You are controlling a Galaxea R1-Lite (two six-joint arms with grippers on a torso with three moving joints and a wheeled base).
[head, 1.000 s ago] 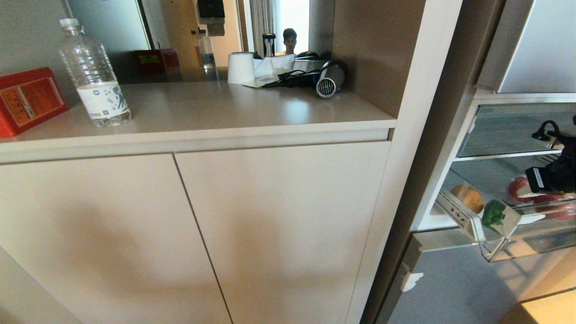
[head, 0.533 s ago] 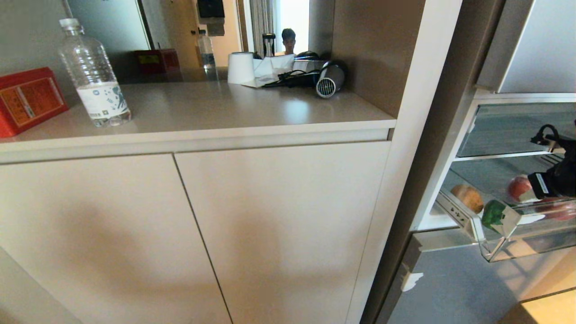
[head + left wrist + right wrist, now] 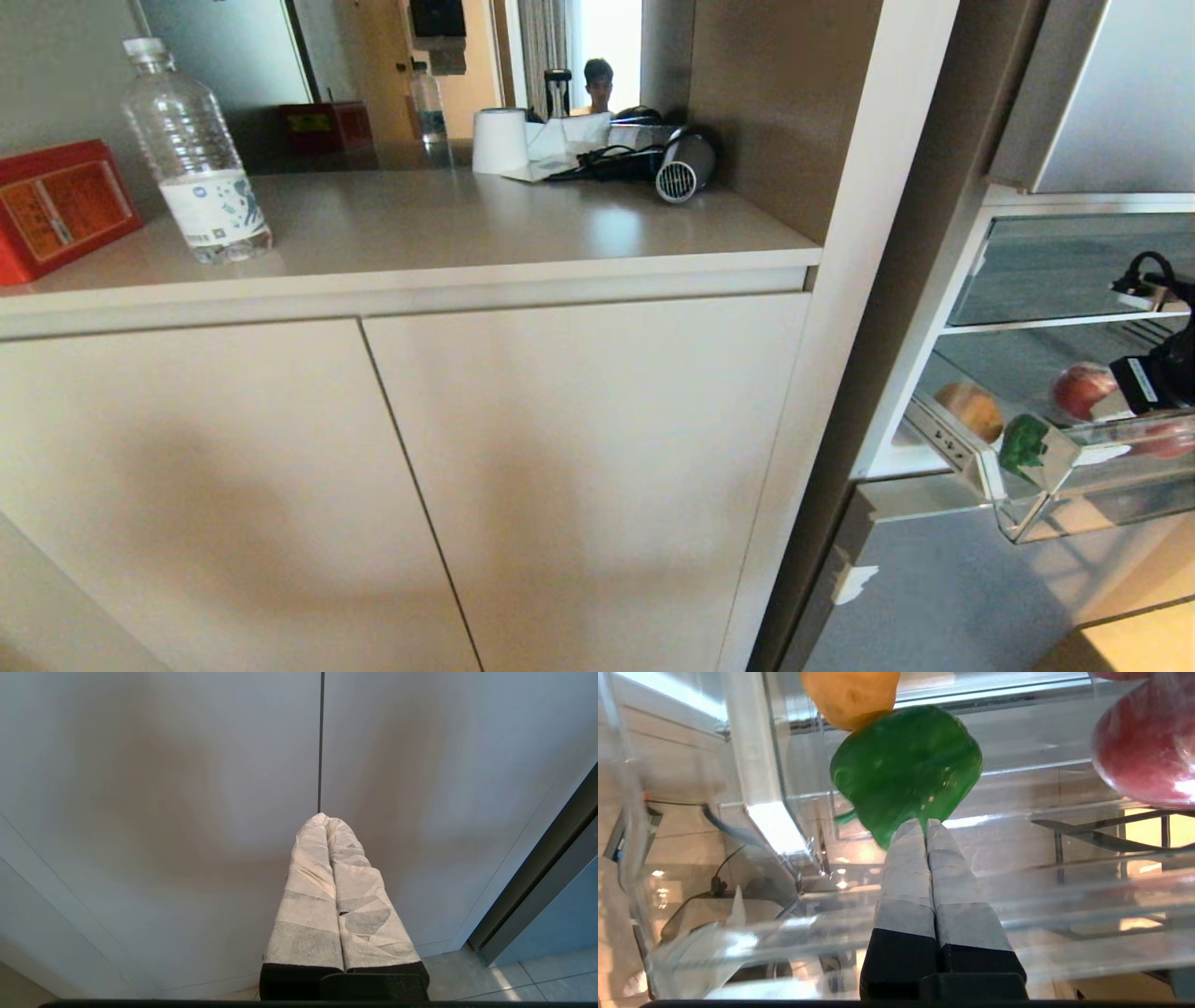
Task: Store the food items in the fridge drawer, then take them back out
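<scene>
Since the earlier frame the right arm [image 3: 1162, 369] has been drawn back toward the right edge of the head view, so that a red apple [image 3: 1083, 389] in the fridge drawer [image 3: 1055, 509] is now uncovered. Nothing else has shifted. The right gripper [image 3: 926, 823] is seen with its padded fingers pressed flat together — empty — above the drawer, its tips just short of the bell pepper [image 3: 908, 767], perhaps brushing it; contact cannot be confirmed. The pepper lies in the clear drawer with the potato [image 3: 850, 695] touching it on the far side, the apple well apart. The left gripper [image 3: 325, 819] is held closed too, parked before the pale cabinet doors [image 3: 163, 788].
</scene>
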